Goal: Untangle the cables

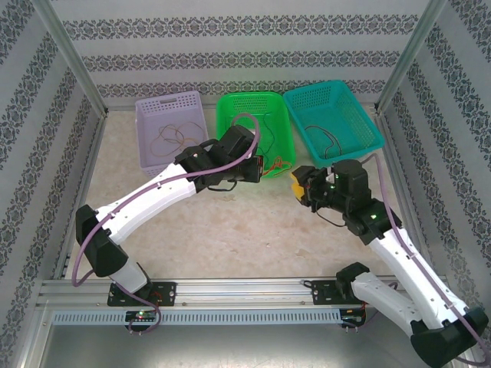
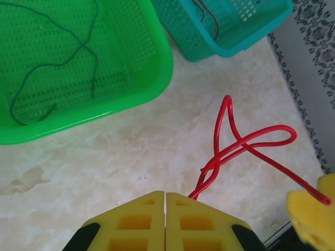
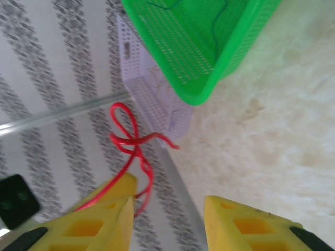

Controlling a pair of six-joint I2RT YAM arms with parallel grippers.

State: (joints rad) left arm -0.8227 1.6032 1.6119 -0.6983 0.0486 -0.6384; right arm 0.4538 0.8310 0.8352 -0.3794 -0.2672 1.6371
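l gripper (image 2: 165,194) clamped tight on red cable (image 2: 246,141), loop up over table (image 2: 94,167) nr green basket (image 2: 165,68), r gripper (image 3: 167,201) part open, cable against one finger

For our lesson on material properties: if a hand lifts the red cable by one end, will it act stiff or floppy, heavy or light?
Probably springy rather than limp: the red cable holds open, rounded loops. Likely light, being thin. Its strands cross in a knot, so a pull from the left hand would probably drag the whole tangle along.
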